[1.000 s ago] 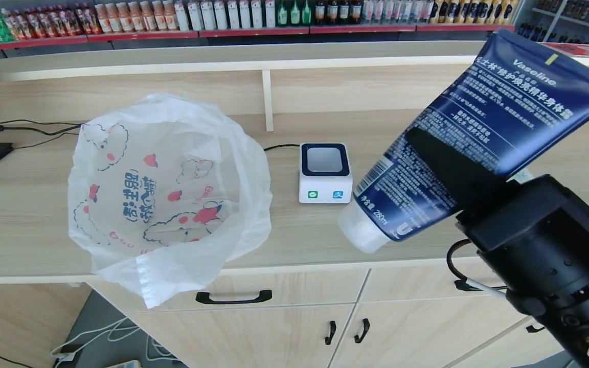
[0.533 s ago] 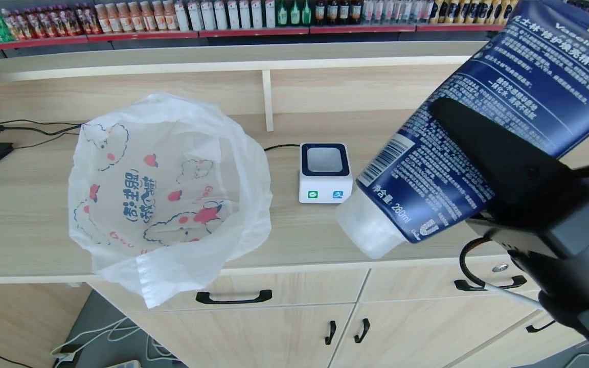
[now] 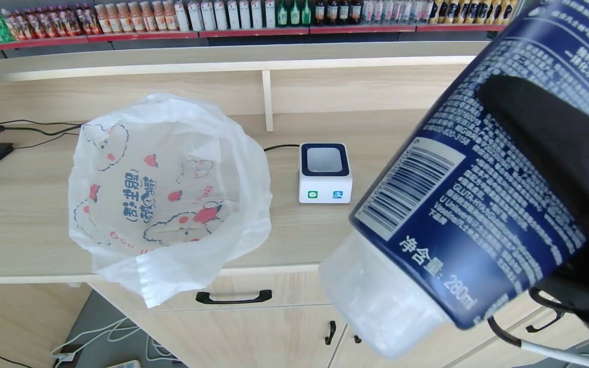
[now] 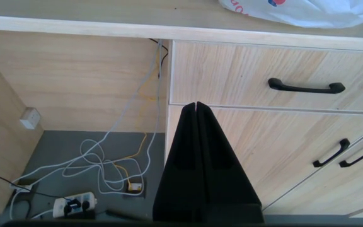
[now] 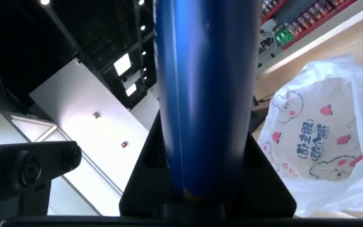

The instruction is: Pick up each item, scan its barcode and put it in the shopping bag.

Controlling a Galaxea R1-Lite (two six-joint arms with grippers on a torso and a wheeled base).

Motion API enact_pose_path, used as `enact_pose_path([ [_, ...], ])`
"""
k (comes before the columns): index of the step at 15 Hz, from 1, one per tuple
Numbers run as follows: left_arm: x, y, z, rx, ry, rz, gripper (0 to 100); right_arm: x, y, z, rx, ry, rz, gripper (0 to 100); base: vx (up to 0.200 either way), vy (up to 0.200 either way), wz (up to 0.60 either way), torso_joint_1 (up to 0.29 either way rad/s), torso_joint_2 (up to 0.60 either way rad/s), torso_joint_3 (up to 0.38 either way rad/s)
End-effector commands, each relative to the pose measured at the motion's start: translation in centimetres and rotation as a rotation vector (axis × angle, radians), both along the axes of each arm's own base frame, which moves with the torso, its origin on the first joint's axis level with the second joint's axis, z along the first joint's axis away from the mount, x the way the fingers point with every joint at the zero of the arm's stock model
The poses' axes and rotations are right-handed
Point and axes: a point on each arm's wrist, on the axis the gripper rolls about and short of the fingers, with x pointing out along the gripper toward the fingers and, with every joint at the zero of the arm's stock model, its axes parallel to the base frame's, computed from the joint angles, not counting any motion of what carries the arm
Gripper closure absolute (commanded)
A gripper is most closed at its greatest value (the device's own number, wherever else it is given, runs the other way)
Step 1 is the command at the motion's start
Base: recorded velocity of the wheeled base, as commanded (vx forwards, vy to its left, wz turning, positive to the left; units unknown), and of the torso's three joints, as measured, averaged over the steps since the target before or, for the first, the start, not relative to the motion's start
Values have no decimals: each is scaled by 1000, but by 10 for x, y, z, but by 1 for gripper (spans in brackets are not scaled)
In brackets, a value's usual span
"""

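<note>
my right pincer is clamped on the lotion tube, one black finger lying across the printed face and the other behind it. the tube hangs in the air close under the head camera, tilted, its translucent cap the lowest end and out past the front edge of the counter. it sits to the right of the scanner and touches nothing but the pincer. the barcode is turned up toward the camera, not toward the scanner window, so i judge the scan is not yet made.

as for progress: the pick-up of this item is done. left to do are turning the barcode to the scanner, the scan itself and the drop into the shopping bag. the bag stands open on the counter left of the scanner, well apart from the tube, and i make out no item inside it.

my left pincer has its fingers pressed together on nothing, held well above the height of the counter top.

counting: one tube, one barcode on it, one scanner, one bag, two pincers. behind the counter runs a shelf of bottles, too many and too small to count.
</note>
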Motion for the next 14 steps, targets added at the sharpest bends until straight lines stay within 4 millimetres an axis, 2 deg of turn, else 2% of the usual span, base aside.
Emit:
enact_pose_path([
  [1,0,0,0,-1,0,0,100,-5,2,-1,-5,-5,40,100,0,0,0,0,0,0],
  [14,0,0,0,-2,0,0,100,-9,6,-3,-8,8,69,100,0,0,0,0,0,0],
])
